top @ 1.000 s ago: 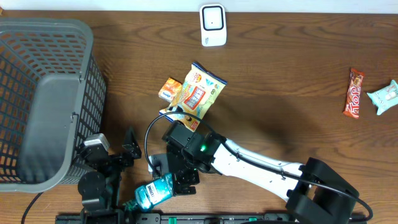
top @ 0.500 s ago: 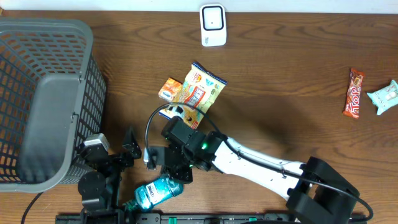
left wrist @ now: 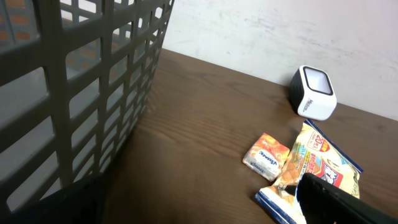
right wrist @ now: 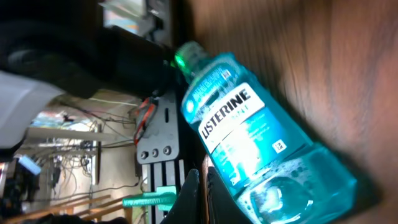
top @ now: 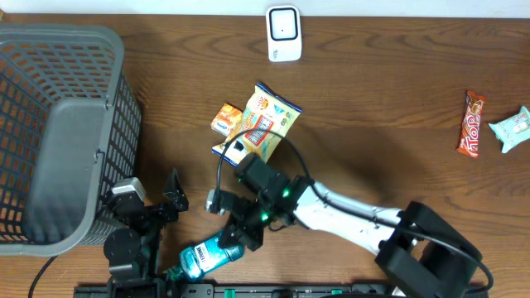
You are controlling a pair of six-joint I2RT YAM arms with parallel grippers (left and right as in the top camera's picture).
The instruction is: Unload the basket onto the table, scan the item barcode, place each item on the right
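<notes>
At the near table edge the mouthwash bottle (right wrist: 249, 137) lies on its side, label up and not held. The right gripper (right wrist: 200, 186) hangs close by it, jaws pinched together on nothing, so lifting and scanning seem all yet to do. The left gripper (top: 149, 203) stands wide and empty. Farther off lie a snack bag (top: 267, 122) and a small packet (top: 225, 118), then the scanner (top: 283, 33) at the far edge. No barcode shows on the bottle, and whether the fingers touch it is unclear.

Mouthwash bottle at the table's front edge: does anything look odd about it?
Yes. The mouthwash bottle lies on its side at the front edge of the table, far from the white scanner. The right gripper has its jaws shut beside it, holding nothing.
</notes>
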